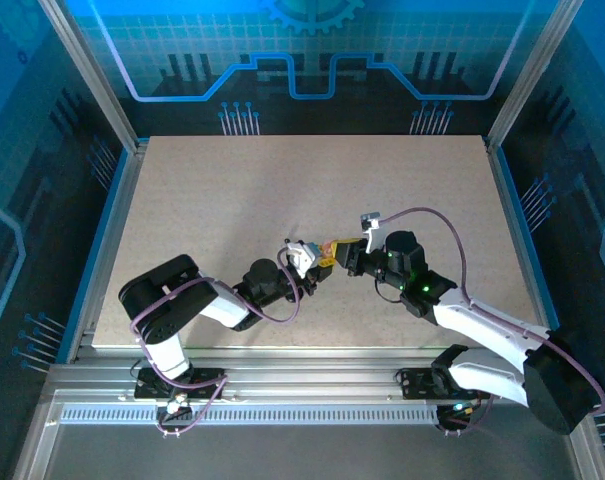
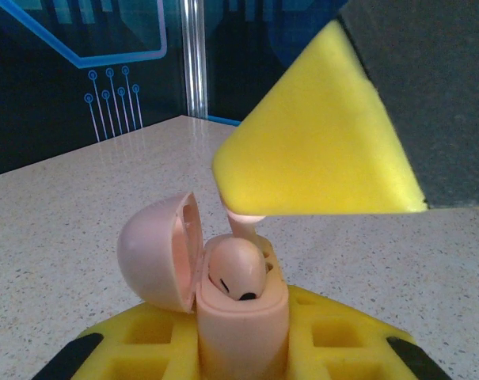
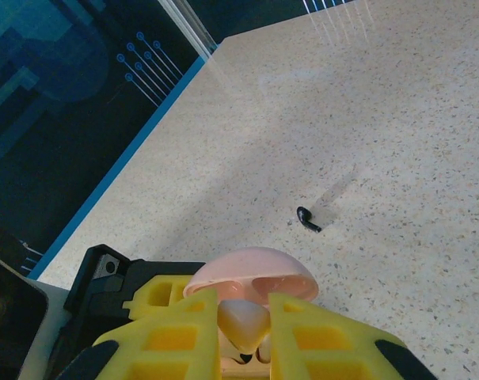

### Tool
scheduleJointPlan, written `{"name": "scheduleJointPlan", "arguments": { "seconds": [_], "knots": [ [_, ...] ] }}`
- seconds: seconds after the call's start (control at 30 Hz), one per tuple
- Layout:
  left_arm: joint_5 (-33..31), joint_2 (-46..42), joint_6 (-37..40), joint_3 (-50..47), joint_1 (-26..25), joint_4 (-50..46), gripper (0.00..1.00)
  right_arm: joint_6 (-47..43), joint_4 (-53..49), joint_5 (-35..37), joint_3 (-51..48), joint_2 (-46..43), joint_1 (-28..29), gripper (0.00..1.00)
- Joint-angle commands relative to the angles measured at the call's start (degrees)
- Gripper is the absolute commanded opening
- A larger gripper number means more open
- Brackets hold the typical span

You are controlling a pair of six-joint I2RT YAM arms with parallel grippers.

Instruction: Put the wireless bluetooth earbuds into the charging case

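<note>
Two closed grips: left gripper (image 2: 239,352) on open charging case (image 2: 241,313), right gripper (image 3: 243,313) on pale earbud (image 2: 245,225) just over its mouth (black earbud (image 3: 309,219) loose on open table (image 3: 397,119))

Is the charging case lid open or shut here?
Open. The lid is hinged back beside the charging case, and an earbud shows in the uncovered top.

Beige speckled stone-look tabletop (image 1: 282,180), edged by a narrow blue border strip (image 1: 106,250) and silver aluminium frame rails (image 1: 312,385). Dark blue wall panels (image 1: 402,50) printed with cyan circuit-line graphics enclose three sides.
</note>
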Motion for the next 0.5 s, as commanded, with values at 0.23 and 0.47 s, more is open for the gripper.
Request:
{"name": "scheduleJointPlan", "arguments": {
  "seconds": [0.23, 0.47],
  "knots": [
    [-1.66, -2.87, -1.92, 1.42, -0.31, 2.42, 0.22, -0.42, -0.50, -2.12, -1.59, -1.02, 0.88, 0.20],
    [-1.19, -3.15, -2.07, 1.40, -0.26, 2.40, 0.22, -0.27, -0.88, -4.35, -1.15, -0.32, 0.31, 0.26]
  ]
}}
